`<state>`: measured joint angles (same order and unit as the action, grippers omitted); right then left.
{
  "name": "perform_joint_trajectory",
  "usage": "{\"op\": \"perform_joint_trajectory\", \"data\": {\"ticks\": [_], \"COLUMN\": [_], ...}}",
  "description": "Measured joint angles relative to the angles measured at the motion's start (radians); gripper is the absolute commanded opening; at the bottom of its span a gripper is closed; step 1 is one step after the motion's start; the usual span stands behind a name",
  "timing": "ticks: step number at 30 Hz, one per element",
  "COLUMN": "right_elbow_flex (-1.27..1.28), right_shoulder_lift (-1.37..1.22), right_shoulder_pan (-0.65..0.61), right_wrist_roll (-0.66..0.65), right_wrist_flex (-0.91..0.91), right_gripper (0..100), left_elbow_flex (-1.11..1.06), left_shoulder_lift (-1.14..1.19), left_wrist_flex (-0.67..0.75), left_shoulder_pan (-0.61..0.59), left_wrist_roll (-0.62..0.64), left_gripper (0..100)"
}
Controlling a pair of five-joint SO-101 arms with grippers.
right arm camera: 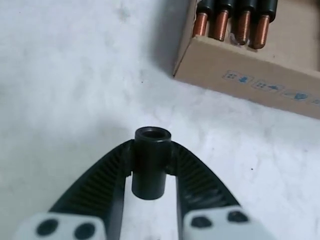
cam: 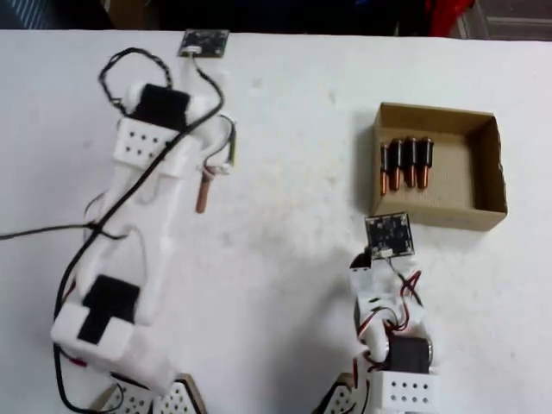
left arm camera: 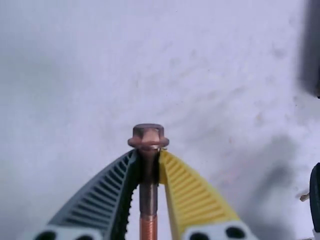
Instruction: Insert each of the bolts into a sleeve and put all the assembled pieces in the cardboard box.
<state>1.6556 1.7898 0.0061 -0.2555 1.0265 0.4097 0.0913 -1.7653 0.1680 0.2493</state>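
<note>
Four assembled pieces (cam: 405, 162) are seen lying side by side in the cardboard box (cam: 440, 217), so most of the task is judged done. One bolt (left arm camera: 148, 137) and one sleeve (right arm camera: 150, 170) are not yet joined, and this last pair has to be put together and laid with the others.

The bolt is pinched by its shank in the left gripper (left arm camera: 148, 155), with the flanged head standing just past the fingertips. It is held over the left-centre of the table (cam: 293, 129), well apart from the box. The sleeve is clamped between the fingers of the right gripper (right arm camera: 151, 146), its open bore turned away from the wrist, near the box's outer wall.

The left arm is stretched far out over the table. The right arm is folded short near the front edge, aimed towards the box, and the two grippers are kept well apart
</note>
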Motion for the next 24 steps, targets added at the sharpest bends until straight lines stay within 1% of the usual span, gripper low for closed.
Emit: {"op": "perform_joint_trajectory", "data": {"ticks": [4, 7, 10, 13, 18, 24], "right_elbow_flex": [0.0, 0.0, 0.0, 0.0, 0.0, 0.0], "right_shoulder_lift": [0.0, 0.0, 0.0, 0.0, 0.0, 0.0], "right_shoulder_pan": [0.0, 0.002, 0.0, 0.0, 0.0, 0.0], "right_wrist_roll": [0.0, 0.0, 0.0, 0.0, 0.0, 0.0], "right_wrist_flex": [0.0, 0.0, 0.0, 0.0, 0.0, 0.0], "right_gripper": [1.6, 1.6, 1.6, 1.6, 1.6, 1.6], "left_elbow_flex": [-0.107, -0.219, -0.341, -0.477, -0.752, -1.056], "left_shoulder_lift": [-0.054, -0.11, -0.193, -0.298, -0.437, -0.463], "left_wrist_flex": [0.0, 0.009, 0.058, 0.124, 0.313, 0.6], "left_shoulder_pan": [-0.06, -0.087, -0.097, -0.097, -0.097, -0.097], "left_wrist_roll": [-0.011, -0.06, -0.117, -0.132, -0.135, -0.135], "left_gripper": [2, 2, 2, 2, 2, 2]}}
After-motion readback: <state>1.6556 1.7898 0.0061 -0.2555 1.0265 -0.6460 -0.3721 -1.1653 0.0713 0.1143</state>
